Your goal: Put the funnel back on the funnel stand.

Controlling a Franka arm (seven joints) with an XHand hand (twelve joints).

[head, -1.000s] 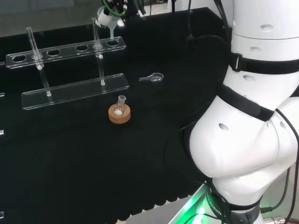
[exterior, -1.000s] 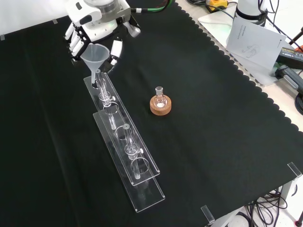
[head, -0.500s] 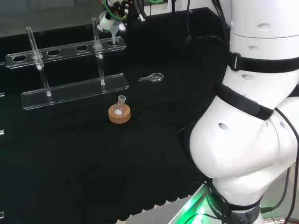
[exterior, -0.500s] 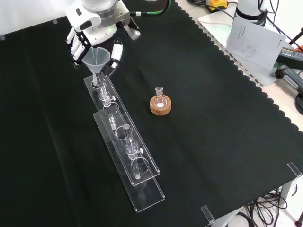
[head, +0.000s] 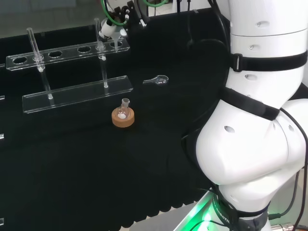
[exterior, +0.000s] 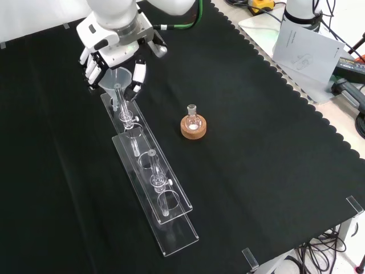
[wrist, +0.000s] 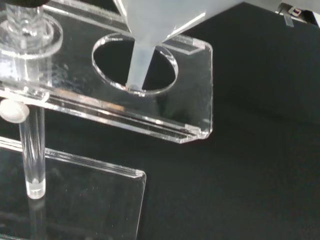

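The clear funnel (exterior: pixel 116 78) hangs upright over the end hole of the clear acrylic funnel stand (exterior: pixel 161 201), at the stand's far end in the front view. My hand (exterior: pixel 112 47) is shut on its cone, fingers on either side. In the wrist view the funnel's stem (wrist: pixel 137 70) reaches down into the round end hole (wrist: pixel 165 75) of the top rail, its tip close to the hole's rim. In the head view the funnel (head: pixel 109 30) sits at the right end of the stand's top rail (head: pixel 67 51).
A small round flask on a cork ring (exterior: pixel 193 125) stands on the cloth beside the stand. A small clear scoop-shaped piece (head: pixel 157 80) lies right of the stand in the head view. The arm's white links (head: pixel 260 120) stand at that view's right.
My hand has come down with the funnel. The stem, which hung above the top rail, now reaches into the end hole. Flask and stand have not moved.
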